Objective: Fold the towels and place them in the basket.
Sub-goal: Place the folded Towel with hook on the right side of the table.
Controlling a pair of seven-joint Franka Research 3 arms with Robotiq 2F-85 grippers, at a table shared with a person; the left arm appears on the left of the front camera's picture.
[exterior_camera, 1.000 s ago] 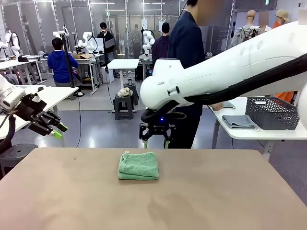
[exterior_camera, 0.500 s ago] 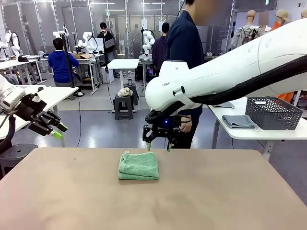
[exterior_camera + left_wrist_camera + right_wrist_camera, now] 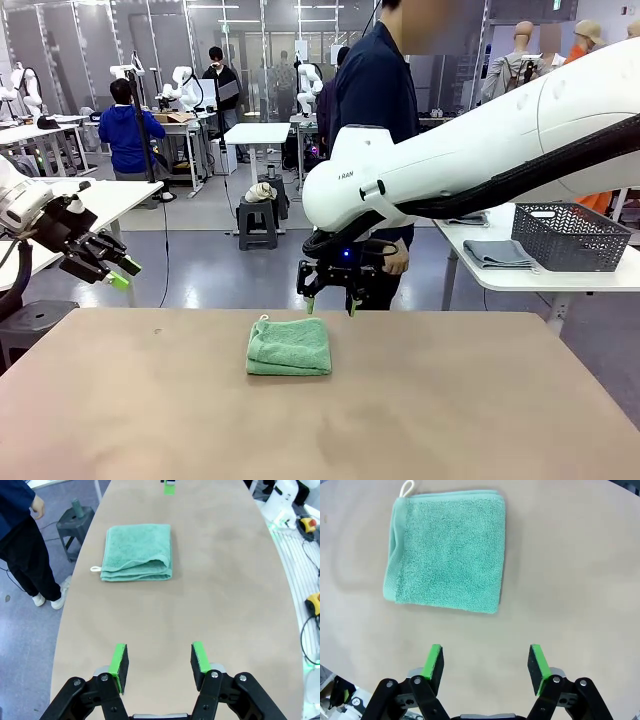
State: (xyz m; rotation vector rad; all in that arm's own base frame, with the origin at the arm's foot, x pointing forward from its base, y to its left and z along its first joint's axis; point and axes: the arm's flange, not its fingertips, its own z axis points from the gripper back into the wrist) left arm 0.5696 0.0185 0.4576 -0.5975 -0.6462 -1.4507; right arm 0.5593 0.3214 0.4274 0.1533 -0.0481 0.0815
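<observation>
One light-green towel (image 3: 289, 347) lies folded into a small square near the middle of the brown table (image 3: 450, 400), its white loop at the far left corner. My right gripper (image 3: 329, 302) hangs open just above the table's far edge, behind the towel. In the right wrist view the towel (image 3: 446, 571) lies ahead of the open right gripper (image 3: 486, 664). My left gripper (image 3: 110, 268) hovers open beyond the table's left side. From the left wrist, the towel (image 3: 137, 553) lies well ahead of the empty left gripper (image 3: 160, 662). The dark grey basket (image 3: 566, 236) stands on a white side table at the right.
A person (image 3: 375, 100) in dark clothes stands just beyond the far edge, behind my right arm. A folded grey cloth (image 3: 497, 253) lies beside the basket on the white side table (image 3: 520, 281). A stool (image 3: 75, 522) stands on the floor off the table's end.
My right arm has shifted slightly right and lower behind the towel, then held still. The person behind it moved a little. The towel and left gripper have not moved.
</observation>
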